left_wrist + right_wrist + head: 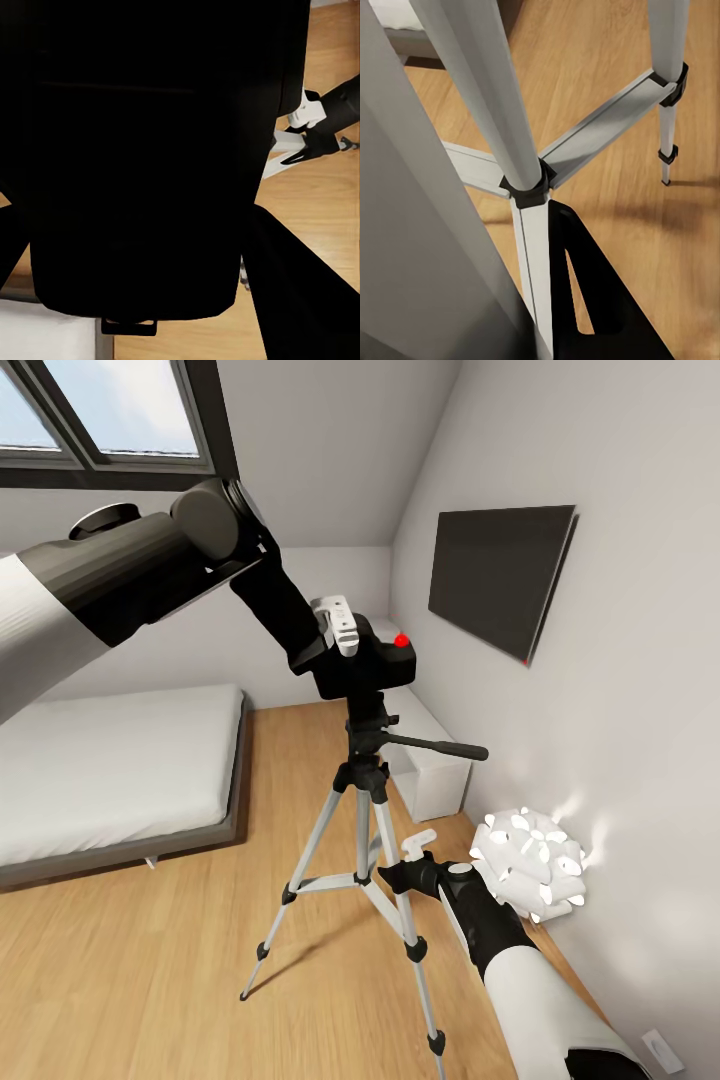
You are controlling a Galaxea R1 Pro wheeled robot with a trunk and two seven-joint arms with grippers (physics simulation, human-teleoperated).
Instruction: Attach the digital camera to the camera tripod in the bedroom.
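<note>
Digital camera: small black boxy camera (368,662) with a red dot, resting on or just above the head of the tall silver-legged camera tripod (368,830).
Head view: left gripper (338,628) clamps the camera from the bed side; right gripper (412,865) sits against a tripod leg.
Left wrist view: camera body (150,150) between the fingers.
Right wrist view: dark finger (585,300) beside the leg; grip width, cannot tell.
Risk: an off-centre release could drop the camera; a nudged leg could tip the tripod.

Black digital camera (372,660) with red dot; silver-white, black-jointed camera tripod (365,830); seemingly dark grey wall panel (500,575).
</note>
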